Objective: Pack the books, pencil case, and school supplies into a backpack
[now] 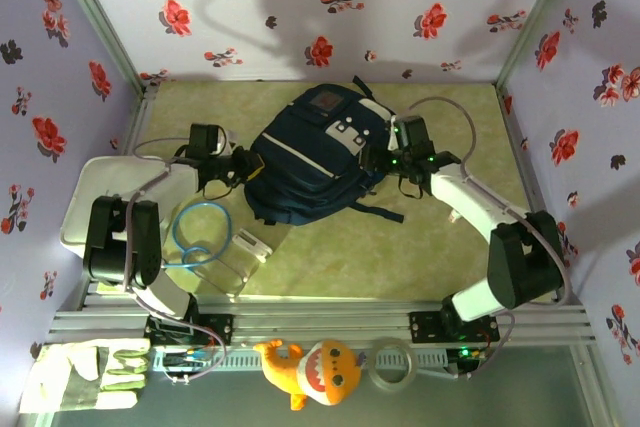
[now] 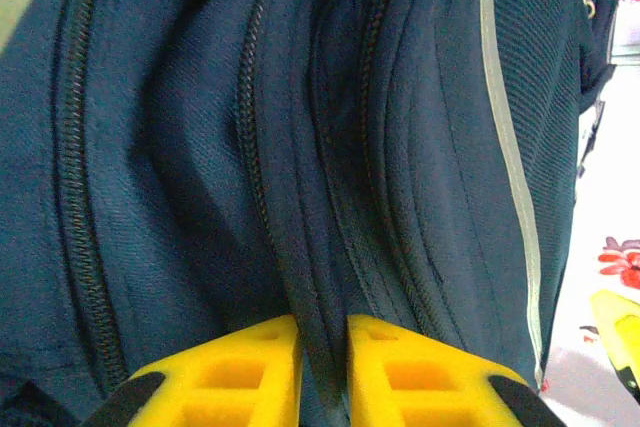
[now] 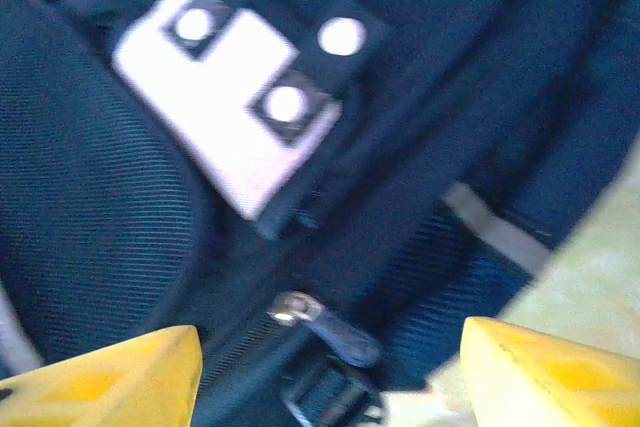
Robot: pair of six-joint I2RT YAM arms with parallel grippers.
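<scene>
Overhead, navy backpack (image 1: 305, 162) with white trim, pale patches, dark straps.

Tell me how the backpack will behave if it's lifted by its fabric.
Likely floppy: the backpack cloth creases into folds where the left fingers pinch it. It lies slumped, so it would probably sag, not hold shape.

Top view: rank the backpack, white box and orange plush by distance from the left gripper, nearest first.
1. backpack: mid-view, the left gripper is right against its side.
2. white box: a short way back toward the near edge.
3. orange plush: farthest, at the bottom middle of the view.
</scene>
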